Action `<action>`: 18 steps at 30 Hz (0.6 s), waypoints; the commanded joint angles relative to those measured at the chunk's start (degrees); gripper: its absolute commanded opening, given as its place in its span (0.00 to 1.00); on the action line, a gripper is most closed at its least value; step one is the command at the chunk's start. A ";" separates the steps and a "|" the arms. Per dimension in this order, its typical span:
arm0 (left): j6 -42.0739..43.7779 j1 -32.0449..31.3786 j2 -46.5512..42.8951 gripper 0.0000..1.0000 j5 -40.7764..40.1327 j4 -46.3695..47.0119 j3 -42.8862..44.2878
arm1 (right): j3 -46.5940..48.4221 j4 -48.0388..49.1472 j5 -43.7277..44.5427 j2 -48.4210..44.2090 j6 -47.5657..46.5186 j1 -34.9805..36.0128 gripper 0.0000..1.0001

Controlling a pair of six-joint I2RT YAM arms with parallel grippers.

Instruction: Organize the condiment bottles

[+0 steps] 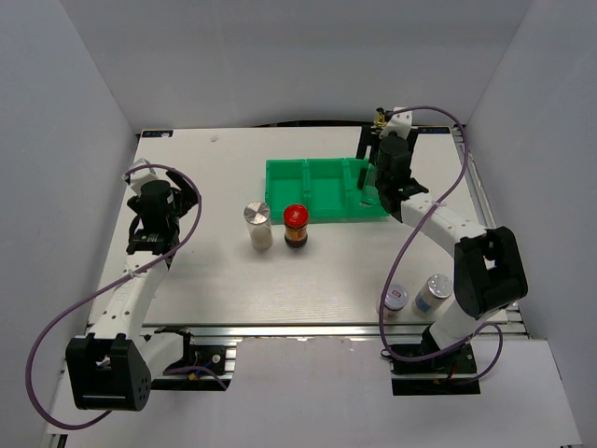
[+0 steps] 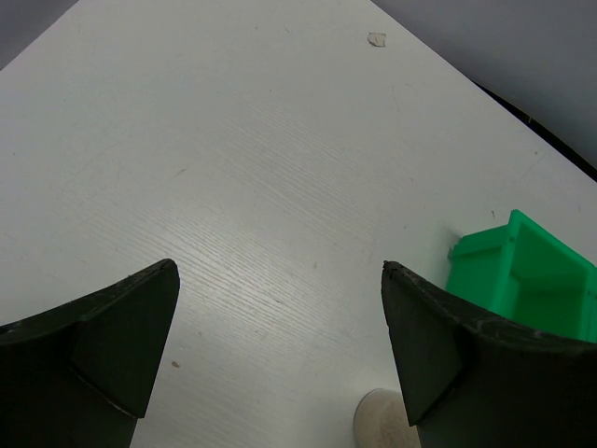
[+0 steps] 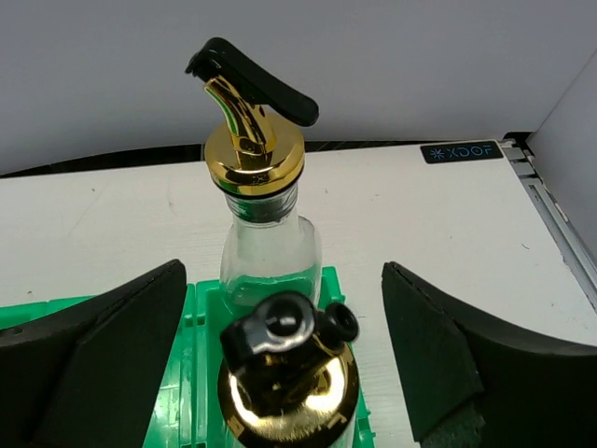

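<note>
Two clear glass bottles with gold spouts stand in the right compartment of the green tray (image 1: pixel 317 191). In the right wrist view the far bottle (image 3: pixel 266 159) is upright behind the near bottle (image 3: pixel 289 387). My right gripper (image 3: pixel 283 269) is open above the near bottle, a finger on each side, touching nothing. From above, my right gripper (image 1: pixel 381 191) hides most of both bottles; one gold spout (image 1: pixel 381 119) shows. A red-lidded dark jar (image 1: pixel 296 226) and a silver-lidded shaker (image 1: pixel 257 225) stand in front of the tray. My left gripper (image 1: pixel 179 201) is open and empty, left of the shaker (image 2: pixel 382 420).
Two more shakers stand at the near right by the right arm's base, one with a white lid (image 1: pixel 395 301) and one with a silver lid (image 1: pixel 433 292). The tray's left and middle compartments hold nothing. The tray corner (image 2: pixel 522 271) shows in the left wrist view.
</note>
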 commanded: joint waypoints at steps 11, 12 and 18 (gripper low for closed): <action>-1.13 0.04 -0.11 0.98 2.17 -3.81 5.55 | 6.85 -18.48 0.50 -9.73 3.17 -0.24 0.90; -1.22 0.04 0.15 0.98 2.78 -3.90 6.69 | 7.03 -21.81 0.68 -10.34 3.43 -0.24 0.90; -1.48 -3.45 2.44 0.98 5.70 -4.95 11.88 | 3.88 -32.38 1.74 -18.51 7.73 -0.24 0.90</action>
